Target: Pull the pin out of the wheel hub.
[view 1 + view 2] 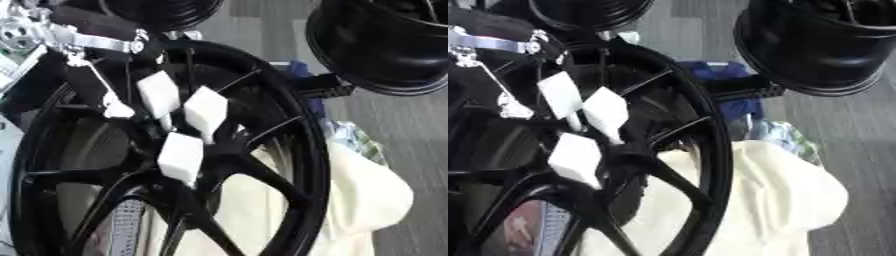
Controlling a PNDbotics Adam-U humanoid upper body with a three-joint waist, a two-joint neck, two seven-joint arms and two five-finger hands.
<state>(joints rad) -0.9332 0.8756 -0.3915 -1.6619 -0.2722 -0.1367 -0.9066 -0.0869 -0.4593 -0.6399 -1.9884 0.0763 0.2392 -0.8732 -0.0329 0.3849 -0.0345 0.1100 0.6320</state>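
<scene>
At the far left, your left arm (83,42) comes down from the upper corner, black with a silver band across it. The left eye view shows more of its silver joint at the corner; the right eye view cuts most of that off.

Your left hand (131,107) is stretched into the face of the big black wheel (302,150). Three white pads (206,112) on it are grouped close together over the spokes, two above and one below. They sit right at the hub (223,155), where the spokes meet. Whether the hand is closed on anything, you cannot tell from here. White pins are visible under the pads in both views.

Through the lower spokes, the left eye view shows a grey dotted strip (127,225). The right eye view shows a reddish patch (518,230) beside the same strip.

Right of the wheel's rim lies a cream cloth (359,195), bunched up and running behind the spokes. Above it, the right eye view shows a blue object (728,70) far more plainly than the left does.

A second black wheel (815,45) fills the upper right corner, well apart from your hand.
</scene>
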